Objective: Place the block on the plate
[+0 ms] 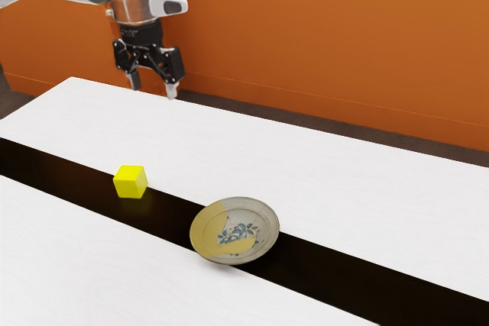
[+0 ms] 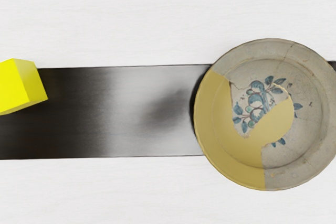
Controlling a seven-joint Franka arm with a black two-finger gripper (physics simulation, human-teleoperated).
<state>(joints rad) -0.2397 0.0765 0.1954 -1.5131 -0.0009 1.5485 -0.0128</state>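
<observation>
The black two-finger gripper (image 1: 153,90) is spread wide; the yellow cubic block (image 1: 131,182) is set askew on the flat black strip (image 1: 344,274), near the round grey-and-ochre plate (image 1: 235,230), both partly cut off in the wrist view.

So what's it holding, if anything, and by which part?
Nothing is held: the gripper is open in the air, and the yellow block sits on the black stripe.

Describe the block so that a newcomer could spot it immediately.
Across the white table runs a glossy black strip. On it sits the block, near the patterned plate but not touching it: a plain, bright yellow cube, whereas the plate is round.
</observation>
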